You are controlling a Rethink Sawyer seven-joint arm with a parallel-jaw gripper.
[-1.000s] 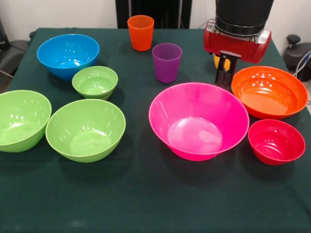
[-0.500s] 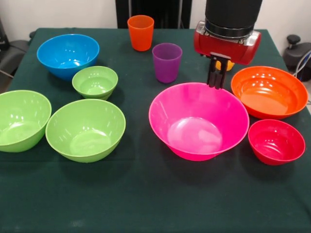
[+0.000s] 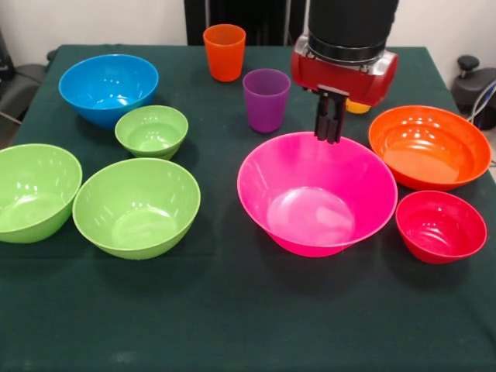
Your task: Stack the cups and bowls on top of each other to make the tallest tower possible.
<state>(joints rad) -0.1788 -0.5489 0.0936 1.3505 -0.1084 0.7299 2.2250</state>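
Front view shows the hand [image 3: 329, 124] hanging from the red and black arm [image 3: 345, 54] over the far rim of the large pink bowl [image 3: 316, 194], its two dark fingers pressed together with nothing between them. A sliver of the yellow cup [image 3: 358, 107] peeks out behind the arm, just left of the orange bowl [image 3: 428, 147]. The small red bowl [image 3: 440, 226] sits near the orange one, to the right of the pink. The purple cup [image 3: 266, 100] stands upright just left of the hand, the orange cup [image 3: 224, 52] farther back. On the left of the green-clothed surface [image 3: 232, 325] lie the blue bowl [image 3: 108, 89], a small lime green bowl [image 3: 151, 132] and two larger lime green bowls [image 3: 136, 207] [image 3: 35, 192]. Nothing is stacked; every piece rests separately on the surface.
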